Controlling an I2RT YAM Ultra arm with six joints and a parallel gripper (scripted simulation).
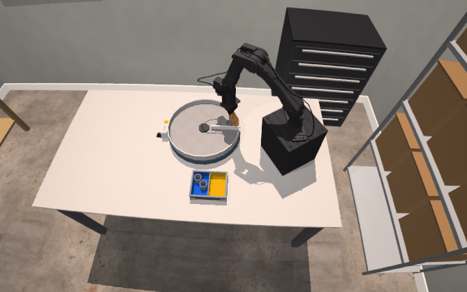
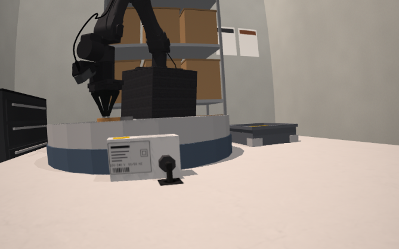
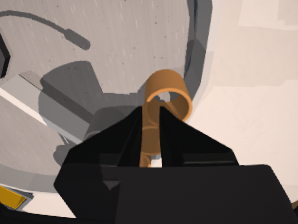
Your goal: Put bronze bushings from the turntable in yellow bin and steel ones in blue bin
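A bronze bushing (image 1: 234,122) (image 3: 166,80) lies at the right edge of the turntable (image 1: 188,134) (image 2: 70,136) (image 3: 125,40), its round opening showing in the wrist view. More bronze (image 3: 151,141) shows behind and between my fingers, partly hidden, so I cannot tell how many bushings are there. My gripper (image 1: 232,111) (image 2: 105,116) (image 3: 150,113) is low over them, open only a narrow gap, with nothing seen gripped. Two steel bushings, one (image 1: 197,181) behind the other (image 1: 203,188), stand in the blue bin (image 1: 195,191). The yellow bin (image 1: 217,184) beside it is empty.
A pale bar (image 1: 224,127) (image 3: 45,105) reaches from the turntable's hub (image 1: 204,127) to its rim, close beside the bushings. The raised rim runs around the turntable. A white box (image 2: 143,157) stands at its left side. The black arm base (image 1: 289,144) stands to the right.
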